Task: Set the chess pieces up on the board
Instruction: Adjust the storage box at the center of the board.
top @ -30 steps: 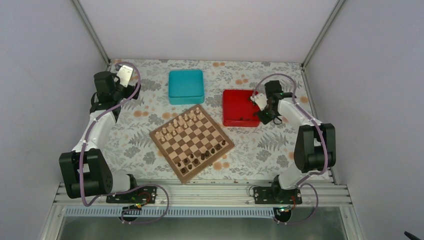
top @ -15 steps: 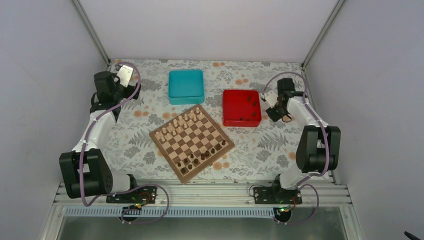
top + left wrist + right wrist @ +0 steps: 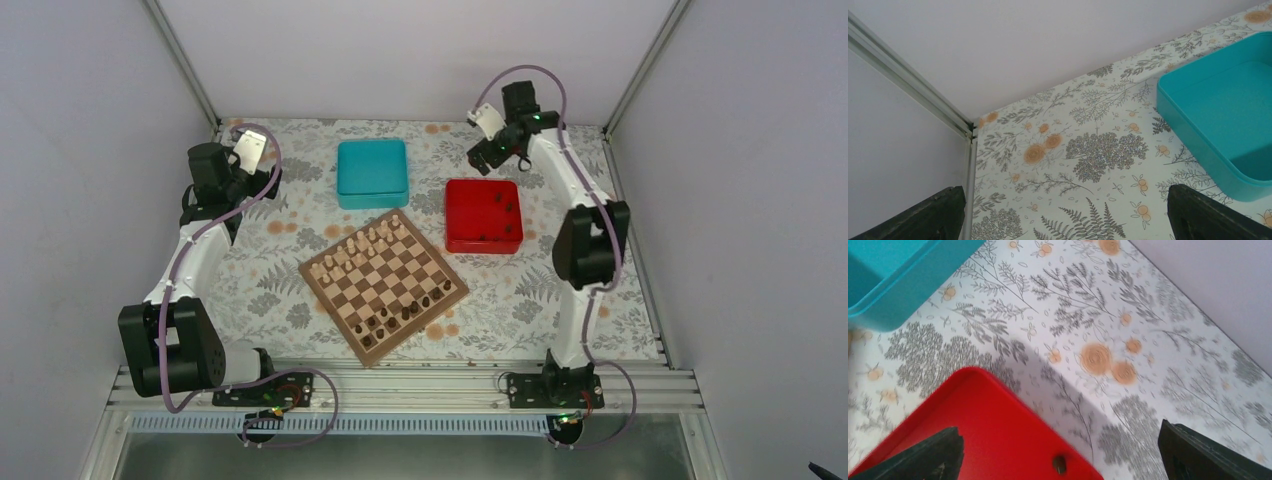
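The right gripper (image 3: pixel 484 157) hangs over the flowered table cover (image 3: pixel 520 290) near the back wall, just beyond the far edge of the red tray (image 3: pixel 452 216). Its wrist camera shows the two dark fingers (image 3: pixel 913 455) spread wide at the frame's lower corners, with nothing between them and nothing touched. One small dark piece (image 3: pixel 1059 464) lies inside the tray's corner below, and a corner of the teal box (image 3: pixel 883 285) sits off to the side.

Across the table, the left gripper (image 3: pixel 1068 205) points toward the far-left corner, fingers likewise wide apart and empty, the teal box just beside it.

The board (image 3: pixel 385 282) lies turned like a diamond at the table's centre, between the two arms and well apart from both grippers. The chess pieces (image 3: pixel 405 313) stand along its near-right edge, while pale pieces (image 3: pixel 360 245) line the opposite side. A few more dark specks show in the red tray from above, too small to tell apart. Tray and box sit side by side behind the board.
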Robot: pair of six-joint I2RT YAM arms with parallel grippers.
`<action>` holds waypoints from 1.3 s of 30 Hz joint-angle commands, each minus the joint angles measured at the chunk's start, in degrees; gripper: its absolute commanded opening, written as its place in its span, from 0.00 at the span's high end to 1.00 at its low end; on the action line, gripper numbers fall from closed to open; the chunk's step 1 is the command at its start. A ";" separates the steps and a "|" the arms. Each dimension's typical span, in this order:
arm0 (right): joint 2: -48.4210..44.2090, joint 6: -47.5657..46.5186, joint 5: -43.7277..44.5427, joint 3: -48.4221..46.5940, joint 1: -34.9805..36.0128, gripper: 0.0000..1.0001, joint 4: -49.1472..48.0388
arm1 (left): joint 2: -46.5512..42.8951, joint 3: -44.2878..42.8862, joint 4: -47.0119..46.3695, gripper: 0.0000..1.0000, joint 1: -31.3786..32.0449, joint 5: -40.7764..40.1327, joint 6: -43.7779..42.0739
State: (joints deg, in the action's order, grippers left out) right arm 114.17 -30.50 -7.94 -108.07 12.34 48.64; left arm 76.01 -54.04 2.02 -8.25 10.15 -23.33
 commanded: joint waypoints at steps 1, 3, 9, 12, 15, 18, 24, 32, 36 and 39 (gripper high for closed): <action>9.64 3.26 -2.15 -8.58 3.13 0.00 2.88 | -1.55 0.32 -0.70 0.00 -0.36 0.76 0.42; 12.29 4.14 -1.30 -10.65 4.78 0.00 1.15 | -1.62 0.36 -0.82 0.00 -0.42 0.75 0.41; 17.47 6.09 -0.74 -13.18 8.92 0.01 -2.90 | -1.65 0.51 -0.88 0.00 -0.54 0.84 0.48; 19.47 6.11 0.07 -13.75 10.45 0.02 -3.18 | -1.55 0.62 -1.10 0.00 -0.63 0.88 0.44; 21.63 5.94 1.31 -14.59 11.48 0.06 -1.67 | -1.39 0.69 -1.14 0.00 -0.76 0.93 0.39; 22.77 5.47 2.60 -13.90 12.06 0.14 -0.10 | -1.18 0.78 -1.32 0.00 -0.80 1.09 0.39; 21.14 5.13 5.37 -8.62 12.18 0.24 -1.37 | -1.00 0.79 -1.32 0.00 -0.80 1.44 0.44; 18.02 4.05 4.12 -3.20 12.65 0.35 1.00 | -1.11 0.78 -1.16 0.00 -0.89 1.45 0.45; 14.69 3.11 5.85 2.62 13.19 0.36 1.76 | -1.14 0.79 -1.14 0.00 -0.89 1.52 0.39; 11.34 2.55 8.67 7.86 13.28 0.37 1.71 | -0.88 0.63 -1.08 0.00 -0.91 1.81 0.48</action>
State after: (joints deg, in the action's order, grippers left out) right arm 130.21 -26.96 -2.42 -105.75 24.93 47.68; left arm 75.57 -54.04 1.96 -8.88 10.79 -23.33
